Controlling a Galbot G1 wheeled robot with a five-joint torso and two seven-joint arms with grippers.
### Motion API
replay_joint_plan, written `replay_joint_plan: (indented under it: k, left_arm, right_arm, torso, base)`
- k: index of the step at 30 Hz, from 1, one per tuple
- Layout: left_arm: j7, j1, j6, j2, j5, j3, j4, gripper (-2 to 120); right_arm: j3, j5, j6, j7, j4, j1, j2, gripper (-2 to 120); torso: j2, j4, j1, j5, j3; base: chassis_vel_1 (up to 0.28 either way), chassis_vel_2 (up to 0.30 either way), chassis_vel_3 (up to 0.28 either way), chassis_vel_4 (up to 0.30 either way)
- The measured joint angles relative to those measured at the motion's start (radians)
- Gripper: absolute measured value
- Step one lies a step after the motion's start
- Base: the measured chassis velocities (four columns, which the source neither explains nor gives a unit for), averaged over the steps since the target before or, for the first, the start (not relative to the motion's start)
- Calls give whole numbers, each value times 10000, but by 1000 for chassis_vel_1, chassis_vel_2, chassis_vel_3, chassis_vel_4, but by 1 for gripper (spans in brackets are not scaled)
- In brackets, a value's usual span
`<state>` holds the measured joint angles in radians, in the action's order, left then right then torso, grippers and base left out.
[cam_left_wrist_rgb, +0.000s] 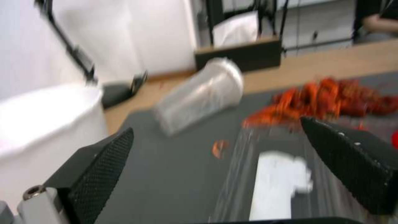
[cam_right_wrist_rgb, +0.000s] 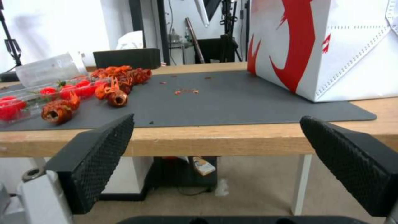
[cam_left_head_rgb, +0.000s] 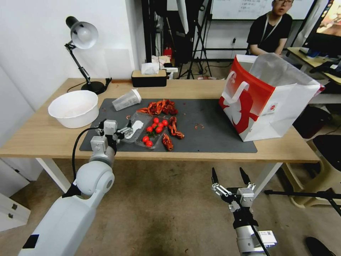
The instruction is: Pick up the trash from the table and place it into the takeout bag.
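The left claw (cam_left_head_rgb: 125,130), jaws apart, hovers at the mat's front left part; the clear plastic cup (cam_left_head_rgb: 126,100) lies on its side just beyond, toward the desk's (cam_left_head_rgb: 42,135) back edge. The right claw (cam_left_head_rgb: 230,182) waits wide apart below the front edge, farther away.

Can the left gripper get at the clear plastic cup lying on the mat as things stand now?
Probably yes. The left gripper is open over the mat's near left part, and the clear plastic cup lies on its side just beyond it. Bare mat runs between them, with the clear tray off to one side.
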<state>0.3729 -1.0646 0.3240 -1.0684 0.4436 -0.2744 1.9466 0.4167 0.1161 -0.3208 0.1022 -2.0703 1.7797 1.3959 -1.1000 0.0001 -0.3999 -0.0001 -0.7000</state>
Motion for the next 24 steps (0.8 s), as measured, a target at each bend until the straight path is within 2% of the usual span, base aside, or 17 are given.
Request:
replay_joint_plan:
  k: [3,4,6,9,12,16,17,19,23,24]
  left_arm:
    - [-304,206,-371,112,-229,86,-187,100]
    - [-588,566,-753,258,-482,186,-463,100]
    - [-838,1449,-966,550,-455,437,-992,100]
    - [-1067,2033,-940,761,-196,669,-1270,100]
    - [-1476,3190,-792,1023,115,1196,-2082,100]
    - [-1682,3876,-747,1102,199,1580,-2690,100]
    - [-1833,4394,-659,1149,285,1854,-3161,100]
    - [-1996,4770,-547,1256,320,1959,-3527,100]
    - [-2156,5108,-248,1612,402,1934,-3910,100]
    - [-2365,5261,-84,1670,314,1948,-4043,100]
  right_arm:
    - [-6,-5,0,1,24,-3,5,100]
    - [-11,-8,0,2,32,14,-18,100]
    - [-5,-10,-1,4,32,54,-72,100]
    - [9,-10,-4,7,31,55,-76,100]
    - [32,-10,-9,20,41,52,-75,100]
    - [44,-10,-12,26,42,56,-79,100]
    - [51,-8,-13,33,44,46,-121,100]
    - [-17,22,21,55,103,-80,-298,100]
    - [-248,151,155,103,341,-411,-715,100]
    - [-277,206,175,108,403,-458,-782,100]
  torso:
    - [0,-1,0,0,0]
    - [0,1,0,0,0]
    - [0,-2,-1,-2,0]
    - [0,0,-3,2,0]
    - [0,-2,-3,1,-1]
    - [0,-1,-3,0,-1]
    - [1,-6,-3,-1,-2]
    - [1,-10,-3,0,-1]
    - [1,8,-3,1,-1]
    - [1,10,-2,0,-1]
  base:
    - [0,0,0,0]
    - [0,0,0,0]
    - [0,0,0,0]
    - [0,0,0,0]
    - [0,0,0,0]
    - [0,0,0,0]
    - [0,0,0,0]
    - [0,0,0,0]
    - [0,0,0,0]
    - [0,0,0,0]
